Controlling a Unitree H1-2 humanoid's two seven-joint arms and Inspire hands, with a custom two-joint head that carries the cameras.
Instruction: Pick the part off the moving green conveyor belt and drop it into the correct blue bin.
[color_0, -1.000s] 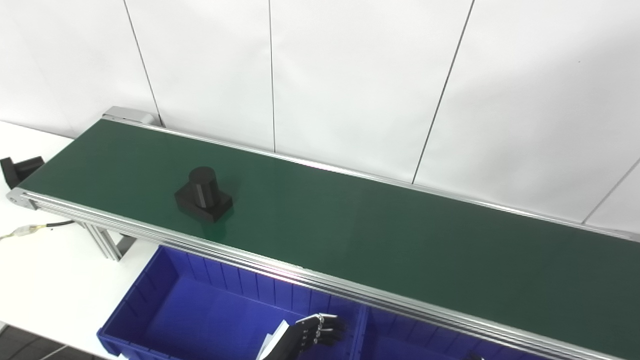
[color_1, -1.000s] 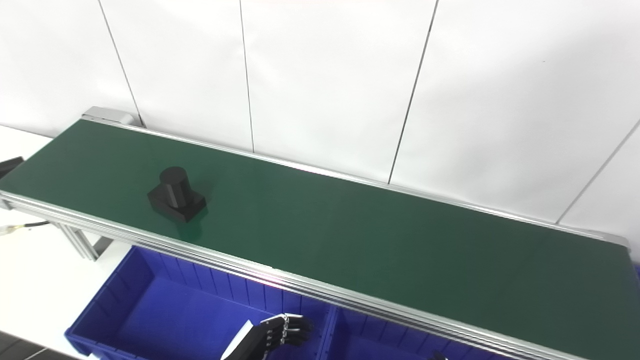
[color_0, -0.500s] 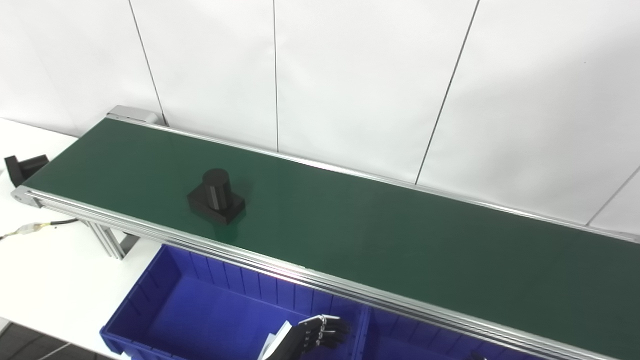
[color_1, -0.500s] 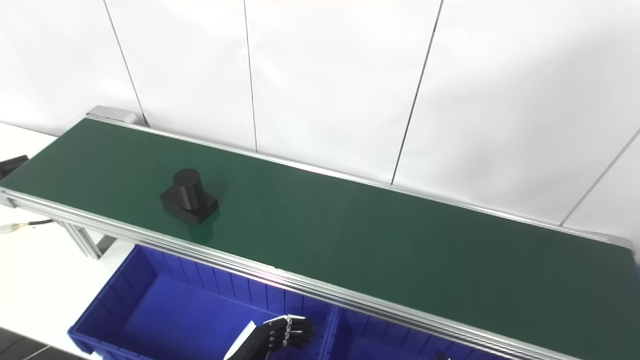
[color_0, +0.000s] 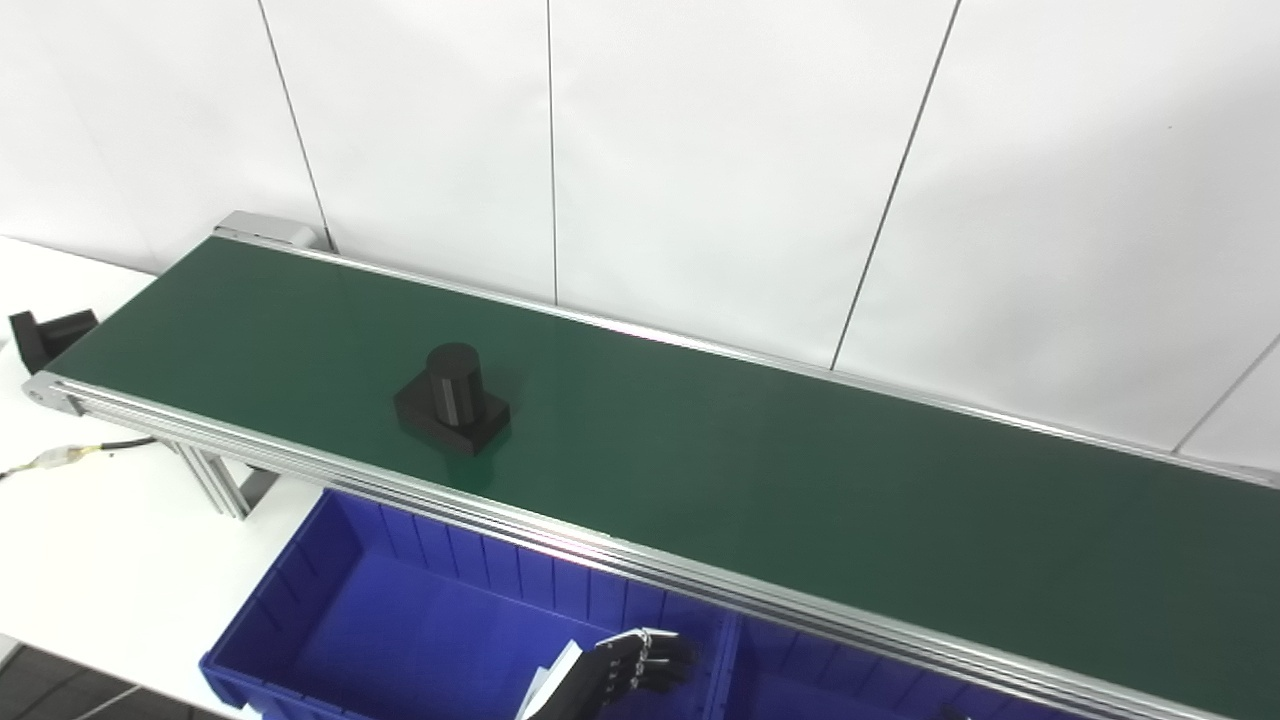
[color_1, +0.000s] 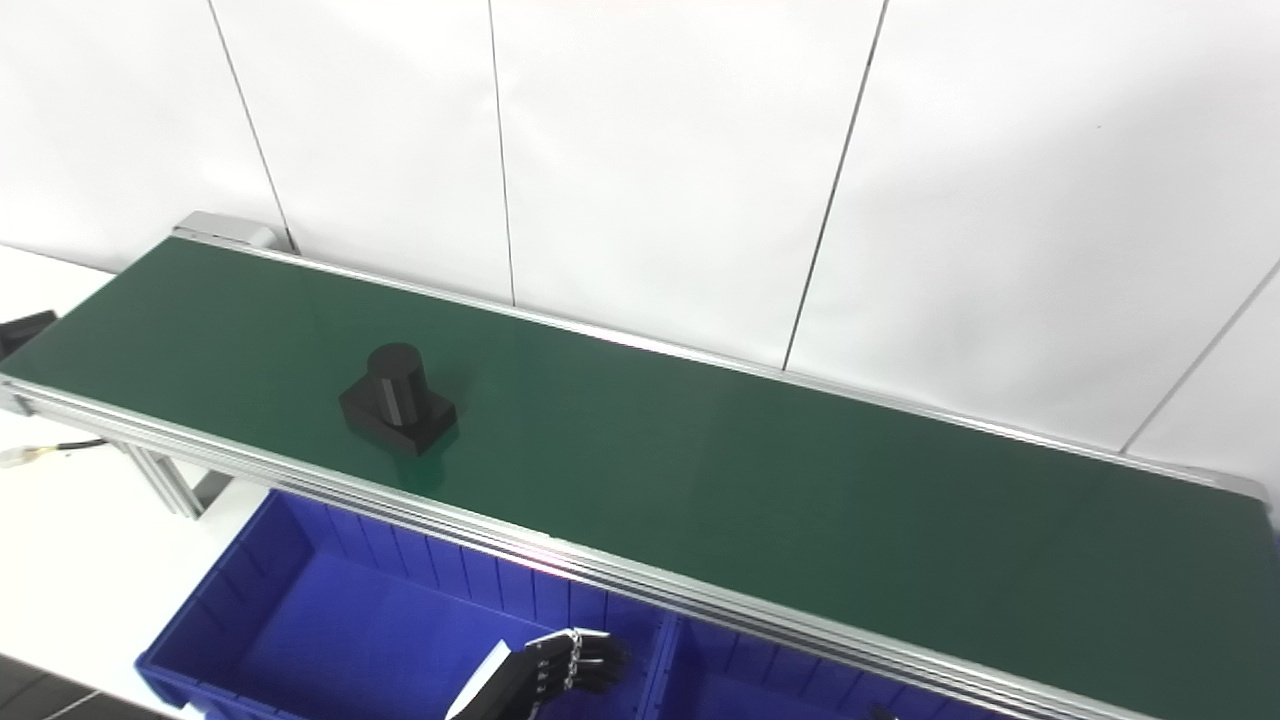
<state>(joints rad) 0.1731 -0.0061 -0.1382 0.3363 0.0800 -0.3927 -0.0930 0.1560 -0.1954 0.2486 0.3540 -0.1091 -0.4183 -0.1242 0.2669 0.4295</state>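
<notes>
the black part (color_0: 452, 402), a cylinder upright on a square base, sat on the green conveyor belt (color_0: 760, 470) toward its left end, near the front rail. at six o'clock from it lay the left blue bin (color_0: 300, 600) on the white bench (color_0: 90, 560). the left hand (color_0: 632, 665) hovered over that bin's right end, fingers (color_0: 668, 660) loosely curled, holding nothing. the right hand was barely visible; i could not tell its state.
</notes>
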